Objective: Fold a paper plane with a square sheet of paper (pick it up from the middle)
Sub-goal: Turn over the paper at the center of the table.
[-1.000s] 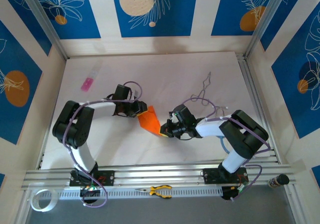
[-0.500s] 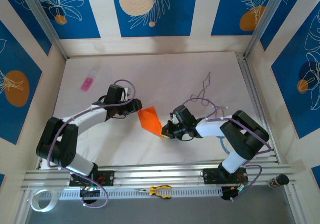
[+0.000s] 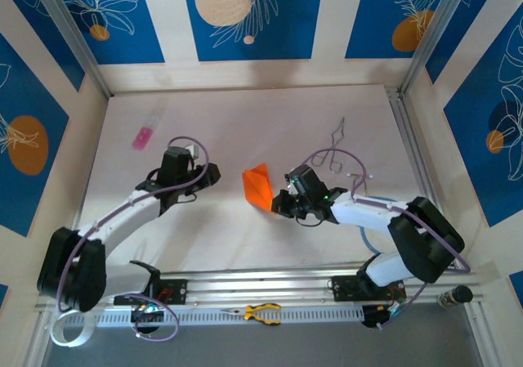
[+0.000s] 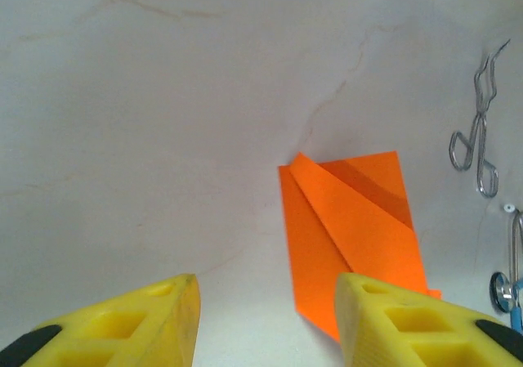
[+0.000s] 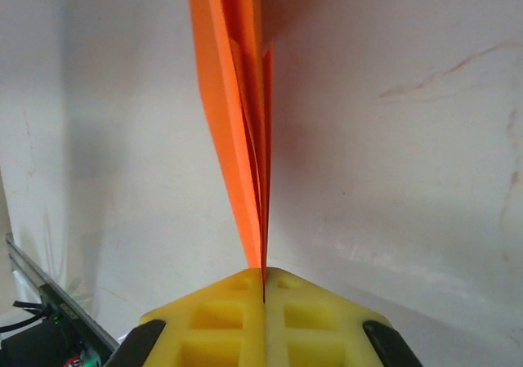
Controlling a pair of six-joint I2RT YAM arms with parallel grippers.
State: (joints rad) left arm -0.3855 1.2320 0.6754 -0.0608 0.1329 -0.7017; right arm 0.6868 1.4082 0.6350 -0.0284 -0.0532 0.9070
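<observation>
The folded orange paper plane (image 3: 259, 185) stands on edge over the middle of the white table. My right gripper (image 3: 276, 206) is shut on its near end; in the right wrist view the layered orange paper (image 5: 237, 122) rises straight up from between the closed yellow fingertips (image 5: 263, 284). My left gripper (image 3: 214, 171) is open and apart from the paper, well to its left. In the left wrist view the plane (image 4: 351, 228) shows its diagonal creases ahead, partly behind the right-hand yellow finger (image 4: 400, 322); nothing lies between the fingers.
A small pink rectangular object (image 3: 144, 137) lies at the back left. Metal tongs lie at the back right, the tongs (image 4: 478, 130) also in the left wrist view. Yellow-handled pliers (image 3: 261, 311) rest on the front rail. Walls enclose the table.
My left gripper has risen from beside the paper and drawn back to the left. My right gripper has lifted and turned the paper, which now stands more upright and a little farther back.
</observation>
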